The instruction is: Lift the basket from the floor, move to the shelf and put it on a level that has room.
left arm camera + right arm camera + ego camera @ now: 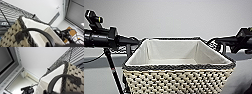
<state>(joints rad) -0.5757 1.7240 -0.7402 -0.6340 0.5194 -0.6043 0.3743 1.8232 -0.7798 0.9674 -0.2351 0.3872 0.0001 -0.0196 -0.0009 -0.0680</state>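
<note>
Basket (179,75) raised betw. both arms, rim near shelf (8,10) wires; both grippers nearly closed, holding it.

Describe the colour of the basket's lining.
White cloth lining, inside the cream, dark-speckled woven basket; it shows best in the head view.

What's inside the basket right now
Inside the basket there is just the white cloth lining on its walls and floor; nothing lies on the visible part. The near wall hides the strip of the bottom closest to the camera.
</note>
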